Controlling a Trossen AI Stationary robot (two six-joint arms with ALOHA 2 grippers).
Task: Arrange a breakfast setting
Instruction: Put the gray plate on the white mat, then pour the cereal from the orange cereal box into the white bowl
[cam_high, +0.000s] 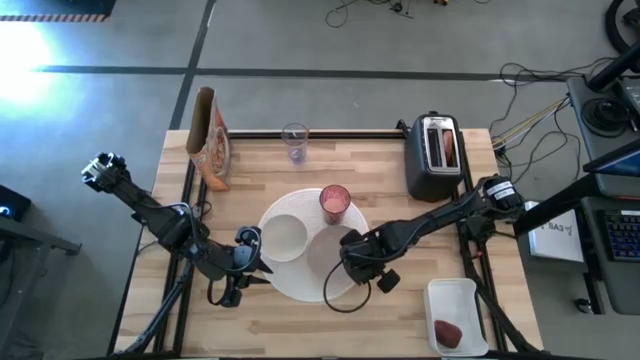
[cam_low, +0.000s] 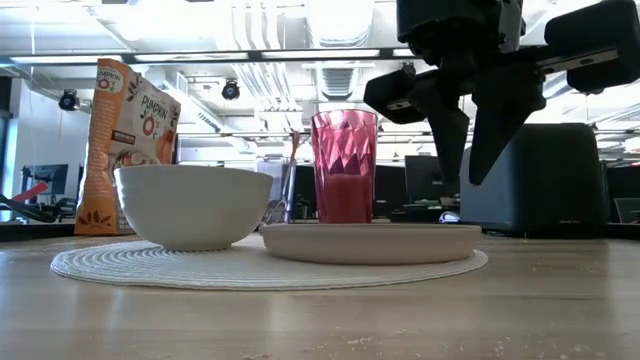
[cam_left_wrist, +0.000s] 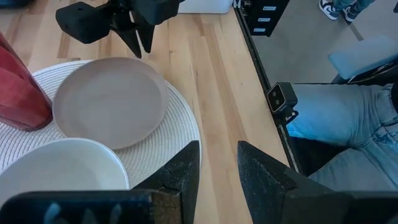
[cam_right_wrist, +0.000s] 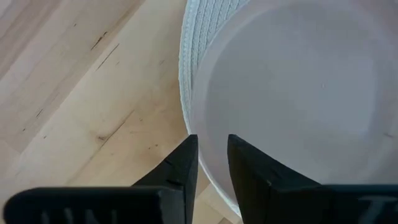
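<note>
A white plate (cam_high: 330, 252), a white bowl (cam_high: 283, 237) and a pink tumbler (cam_high: 335, 203) stand on a round woven mat (cam_high: 275, 278) at mid-table. A browned bread piece (cam_high: 449, 148) stands in the toaster (cam_high: 432, 165) at the far right. A dark-red fruit (cam_high: 448, 332) lies in the white tray (cam_high: 458, 300) at the near right. My right gripper (cam_low: 465, 180) hangs above the plate's near-right rim (cam_right_wrist: 205, 149), fingers a little apart and empty. My left gripper (cam_left_wrist: 219, 158) is raised and tilted near the mat's near-left edge, fingers a little apart and empty.
A cereal bag (cam_high: 212, 140) and a clear glass (cam_high: 294, 142) stand along the far edge. Bare wood lies along the near edge between mat and tray. A person's legs in jeans (cam_left_wrist: 354, 118) show beyond the table's edge.
</note>
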